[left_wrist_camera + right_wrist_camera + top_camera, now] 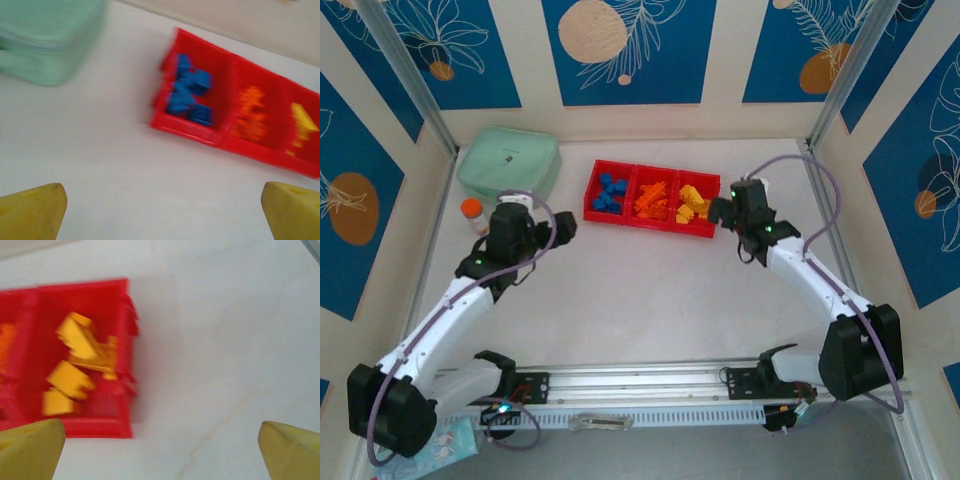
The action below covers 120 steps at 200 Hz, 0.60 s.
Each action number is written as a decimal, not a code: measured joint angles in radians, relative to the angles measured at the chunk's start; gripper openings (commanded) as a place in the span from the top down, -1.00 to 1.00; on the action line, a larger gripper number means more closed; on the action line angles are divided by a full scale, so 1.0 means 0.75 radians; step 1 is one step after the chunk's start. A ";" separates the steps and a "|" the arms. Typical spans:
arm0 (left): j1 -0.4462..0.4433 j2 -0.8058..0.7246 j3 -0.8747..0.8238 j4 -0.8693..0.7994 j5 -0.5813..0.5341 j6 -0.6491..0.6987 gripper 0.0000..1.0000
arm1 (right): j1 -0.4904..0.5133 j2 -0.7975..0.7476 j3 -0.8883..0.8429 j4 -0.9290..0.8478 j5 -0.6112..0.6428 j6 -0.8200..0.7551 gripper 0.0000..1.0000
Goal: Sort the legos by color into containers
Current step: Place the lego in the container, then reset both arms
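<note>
Legos sorted by colour in the red tray [650, 225], which sits toward the far side of the counter [640, 300].
- Blue pieces [609, 193] in the left compartment, orange pieces [656, 200] in the middle, yellow pieces [692, 203] in the right. Each heap is loose and jumbled, and single shapes are hard to make out from above.
- Left end effector [567, 228]: near the tray's left end but apart from it, above bare counter. In the left wrist view its yellow fingertips [32, 212] stand wide apart with nothing between them. The tray [200, 132] lies ahead and angled, with the blue pieces [189, 97] sharpest and the rest blurred.
- Right end effector [718, 212]: just beside the tray's right end. In the right wrist view the fingertips [30, 450] are spread apart and empty, with white counter [225, 340] between them. The yellow pieces [80, 362] show in the end compartment, at upper left of that view, smeared by blur.
- Mint-green box [508, 163] in the far left corner area, well apart from the tray.
- Small orange-capped bottle [473, 214] upright, just in front of the box.
</note>
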<state>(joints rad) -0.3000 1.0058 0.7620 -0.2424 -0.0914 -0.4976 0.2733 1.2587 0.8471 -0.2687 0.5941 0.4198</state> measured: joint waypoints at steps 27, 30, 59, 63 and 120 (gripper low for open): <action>0.189 -0.019 -0.156 0.004 -0.149 0.127 -0.98 | -0.114 -0.015 -0.264 0.145 -0.001 -0.055 -0.99; 0.208 -0.017 -0.177 0.015 -0.165 0.145 -0.98 | -0.125 -0.016 -0.282 0.163 -0.001 -0.064 -0.98; 0.323 0.065 -0.372 0.228 -0.263 0.282 -0.98 | -0.195 -0.017 -0.409 0.457 -0.081 -0.203 -0.99; 0.329 0.081 -0.396 0.273 -0.270 0.300 -0.98 | -0.205 -0.015 -0.426 0.501 -0.100 -0.217 -0.99; 0.340 0.493 -0.529 1.040 -0.190 0.547 -0.98 | -0.409 0.148 -0.553 1.018 -0.474 -0.313 -0.98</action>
<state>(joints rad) -0.0448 1.3754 0.3649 0.5377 -0.2337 -0.0872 -0.0334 1.3693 0.4324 0.4950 0.2386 0.1848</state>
